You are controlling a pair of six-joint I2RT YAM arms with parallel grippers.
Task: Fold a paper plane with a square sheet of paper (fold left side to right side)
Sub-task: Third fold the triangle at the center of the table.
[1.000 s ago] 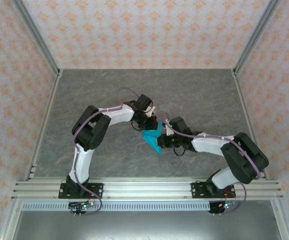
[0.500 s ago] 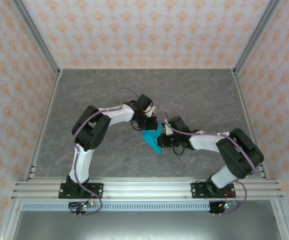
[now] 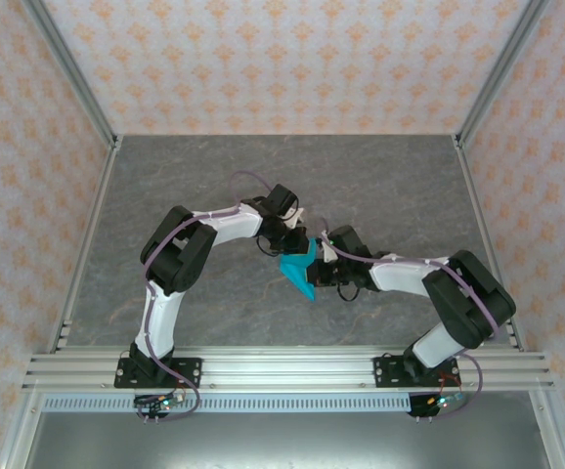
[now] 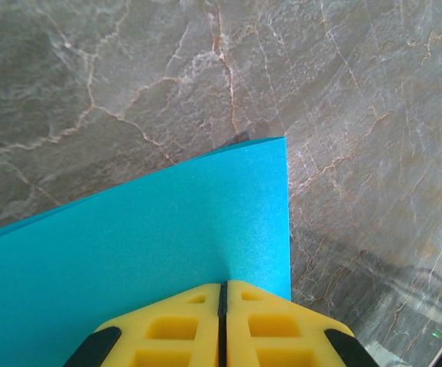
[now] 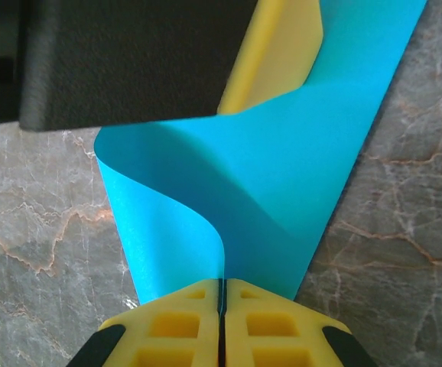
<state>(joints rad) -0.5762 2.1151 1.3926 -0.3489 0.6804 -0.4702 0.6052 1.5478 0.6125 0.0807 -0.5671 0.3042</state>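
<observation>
Left gripper and right gripper clamped tight, pointed inward, seemingly almost meeting.

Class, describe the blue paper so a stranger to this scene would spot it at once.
Start at the grey marbled table, where two arms reach in towards its middle. There the left gripper and right gripper each pinch a curled sheet of paper between them. Its bright cyan sets it apart from the grey stone and black-and-white arms.

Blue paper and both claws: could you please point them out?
blue paper (image 4: 152, 237), left wrist view, flat face
left claw (image 4: 222, 293), left wrist view, fingertip seam
right claw (image 5: 222, 289), right wrist view, fingertip seam
</observation>
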